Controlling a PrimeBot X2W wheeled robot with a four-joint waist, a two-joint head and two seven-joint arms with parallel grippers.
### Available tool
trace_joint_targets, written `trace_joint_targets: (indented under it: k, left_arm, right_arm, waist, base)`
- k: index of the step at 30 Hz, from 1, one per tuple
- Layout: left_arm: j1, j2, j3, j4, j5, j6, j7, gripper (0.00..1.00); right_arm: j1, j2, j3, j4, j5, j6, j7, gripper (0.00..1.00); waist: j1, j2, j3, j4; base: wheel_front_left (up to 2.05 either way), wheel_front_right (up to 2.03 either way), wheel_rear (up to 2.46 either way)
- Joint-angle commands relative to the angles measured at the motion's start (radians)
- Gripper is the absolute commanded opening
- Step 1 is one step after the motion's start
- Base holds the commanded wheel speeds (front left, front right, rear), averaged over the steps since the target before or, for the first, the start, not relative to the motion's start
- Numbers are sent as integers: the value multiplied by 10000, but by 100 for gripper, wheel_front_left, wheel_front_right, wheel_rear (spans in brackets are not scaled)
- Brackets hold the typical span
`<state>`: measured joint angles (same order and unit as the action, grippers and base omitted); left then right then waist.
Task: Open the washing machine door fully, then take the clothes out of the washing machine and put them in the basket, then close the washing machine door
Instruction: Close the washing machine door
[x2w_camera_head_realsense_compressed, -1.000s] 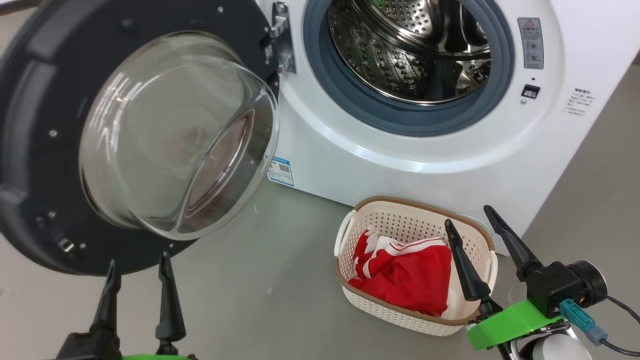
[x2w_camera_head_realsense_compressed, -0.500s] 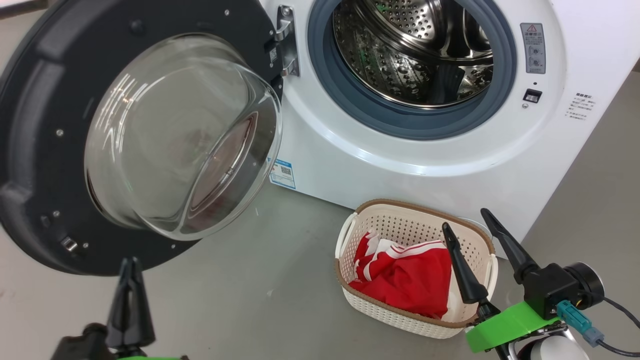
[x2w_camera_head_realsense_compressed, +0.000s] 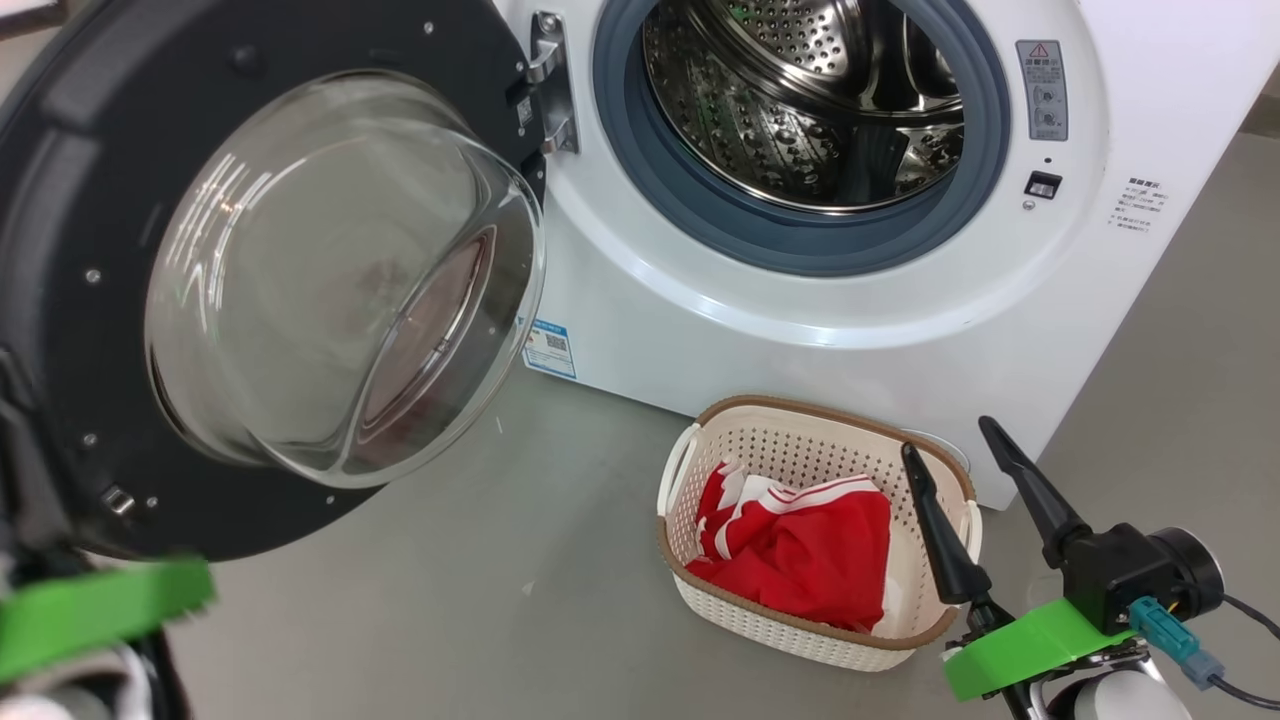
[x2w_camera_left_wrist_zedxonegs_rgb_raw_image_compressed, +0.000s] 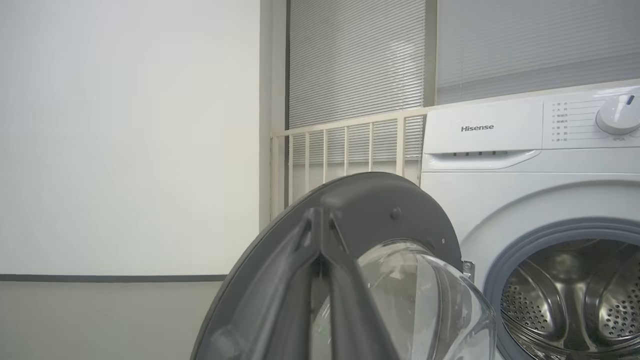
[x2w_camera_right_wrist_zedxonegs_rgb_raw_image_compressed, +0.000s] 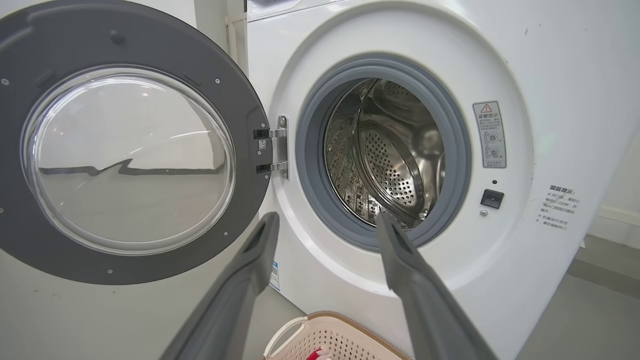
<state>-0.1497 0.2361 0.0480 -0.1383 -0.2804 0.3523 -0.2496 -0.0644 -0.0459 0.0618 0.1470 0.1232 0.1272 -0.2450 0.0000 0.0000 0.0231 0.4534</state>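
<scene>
The washing machine door (x2w_camera_head_realsense_compressed: 60, 300) stands wide open at the left, its glass bowl (x2w_camera_head_realsense_compressed: 340, 280) bulging toward me. The washing machine (x2w_camera_head_realsense_compressed: 800, 310) shows a bare steel drum (x2w_camera_head_realsense_compressed: 800, 100). Red clothes (x2w_camera_head_realsense_compressed: 800, 550) with white trim lie in the basket (x2w_camera_head_realsense_compressed: 830, 440) on the floor in front of the machine. My right gripper (x2w_camera_head_realsense_compressed: 947, 438) hangs open just right of the basket, above its rim. In the left wrist view my left gripper (x2w_camera_left_wrist_zedxonegs_rgb_raw_image_compressed: 320, 217) is shut, its tips against the door's dark rim (x2w_camera_left_wrist_zedxonegs_rgb_raw_image_compressed: 380, 200); in the head view its green wrist mount (x2w_camera_head_realsense_compressed: 100, 610) sits below the door.
Grey floor (x2w_camera_head_realsense_compressed: 500, 560) lies between the door and the basket. A white wall (x2w_camera_left_wrist_zedxonegs_rgb_raw_image_compressed: 125, 135) and a pale railing (x2w_camera_left_wrist_zedxonegs_rgb_raw_image_compressed: 350, 140) stand left of the machine. The right wrist view has the basket's rim (x2w_camera_right_wrist_zedxonegs_rgb_raw_image_compressed: 340, 320) below the open fingers.
My left gripper shut its fingers, then swung up and left in front of the door's lower part, so its fingers are at the head view's left edge. The right gripper and the basket stayed put; the camera shifted slightly.
</scene>
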Motion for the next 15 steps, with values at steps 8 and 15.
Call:
trace_joint_targets:
  k: [8,15]
  left_arm:
    - [-2691,986,1448,1617,-1021,-386,-29,0]
    - [-4034,871,2520,3412,-2952,-858,508,0]
  right_arm:
    - [-235,-43,62,-380,65,35,93,100]
    - [-238,-43,36,-420,63,35,80,100]
  waist:
    - [0,0,70,-96]
    - [0,0,98,-126]
  base:
    - [0,0,0]
    - [0,0,0]
